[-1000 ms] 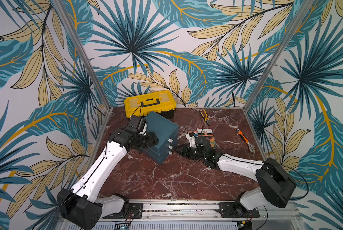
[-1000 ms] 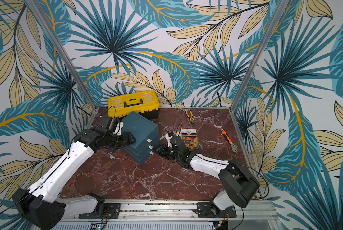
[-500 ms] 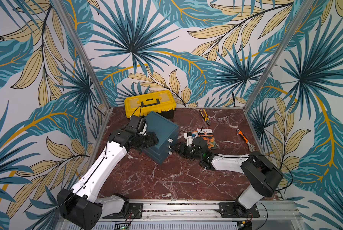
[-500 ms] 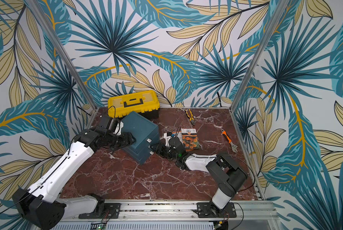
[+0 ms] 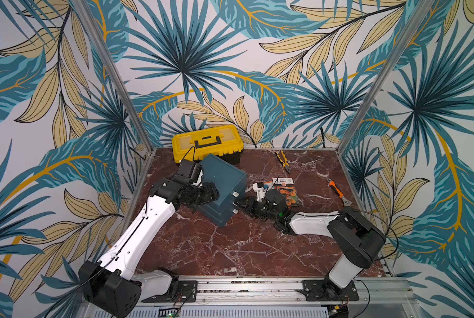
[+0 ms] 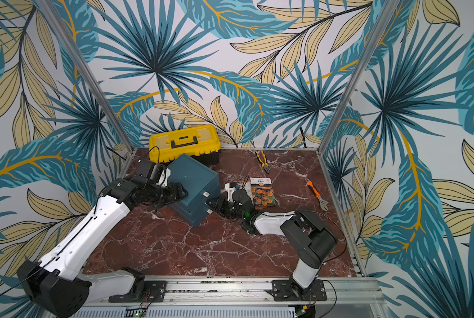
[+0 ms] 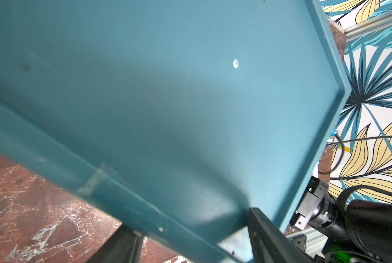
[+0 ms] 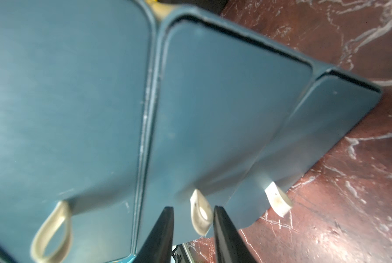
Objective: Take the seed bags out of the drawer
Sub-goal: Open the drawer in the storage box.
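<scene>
right gripper (image 8: 192,207) stands unclamped astride the white pull loop (image 8: 199,216) of the middle drawer (image 8: 224,113). left gripper (image 7: 189,218) braces the cabinet (image 5: 222,179), grip unclear. two orange seed bags lie out on the table (image 5: 230,247); all drawers are shut, other bags unseen.

teal-and-tan palm-leaf wallpaper (image 5: 183,68) on three walls; aluminium corner posts (image 5: 119,82); dark red marble tabletop (image 5: 230,247) under right gripper (image 8: 191,211); light even, soft.

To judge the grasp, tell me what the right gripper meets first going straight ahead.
The cream loop pull on the teal cabinet's middle drawer, sitting between the right gripper's fingers; then, probably, that drawer's front.
</scene>
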Robot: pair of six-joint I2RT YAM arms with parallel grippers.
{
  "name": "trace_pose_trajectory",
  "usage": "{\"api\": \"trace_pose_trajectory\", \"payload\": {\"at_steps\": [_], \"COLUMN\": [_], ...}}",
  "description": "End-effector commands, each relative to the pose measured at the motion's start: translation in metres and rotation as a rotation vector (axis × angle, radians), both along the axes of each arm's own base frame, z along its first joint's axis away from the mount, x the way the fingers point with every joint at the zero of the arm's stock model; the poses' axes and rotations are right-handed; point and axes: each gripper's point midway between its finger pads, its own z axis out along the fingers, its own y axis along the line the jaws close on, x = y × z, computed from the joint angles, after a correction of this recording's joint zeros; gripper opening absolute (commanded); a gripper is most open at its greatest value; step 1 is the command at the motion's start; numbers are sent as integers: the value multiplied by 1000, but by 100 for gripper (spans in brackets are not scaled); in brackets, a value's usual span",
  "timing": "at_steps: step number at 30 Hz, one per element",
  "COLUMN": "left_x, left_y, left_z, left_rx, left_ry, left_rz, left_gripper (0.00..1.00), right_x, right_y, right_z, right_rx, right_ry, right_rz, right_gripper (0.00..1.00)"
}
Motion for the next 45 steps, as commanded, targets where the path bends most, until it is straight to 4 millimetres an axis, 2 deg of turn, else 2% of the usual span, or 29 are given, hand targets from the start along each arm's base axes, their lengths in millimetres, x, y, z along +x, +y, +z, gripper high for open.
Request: {"api": "trace_pose_trajectory", "payload": {"at_steps": [1,7,15,23,32,38,45], "left_x": [-11,-12,-13,-13,-12,-11,-10], "left_y": [7,8,9,10,9,8,7], "left_z": [-19,-18,-18,-13,-14,-17,-15], "left_rx": [50,52,56,57,51,46,42], "left_ry": [63,60,65,50,45,46,40], "left_rz": [-7,-5,-1,6,4,5,1], "left_gripper": [75,75,75,77,78,78,78], "right_x": [1,0,-3,-14,-42,-61,-72], "right_y": [6,5,4,-4,-35,-54,-72], "right_z": [7,10,5,5,5,-7,-18], "right_rx": [33,32,16,-6,-147,-209,-216], "right_ry": [-14,-15,1,16,25,64,97], "right_rz": [12,12,15,24,36,41,2], "right_gripper": [27,21,0,0,0,0,0]}}
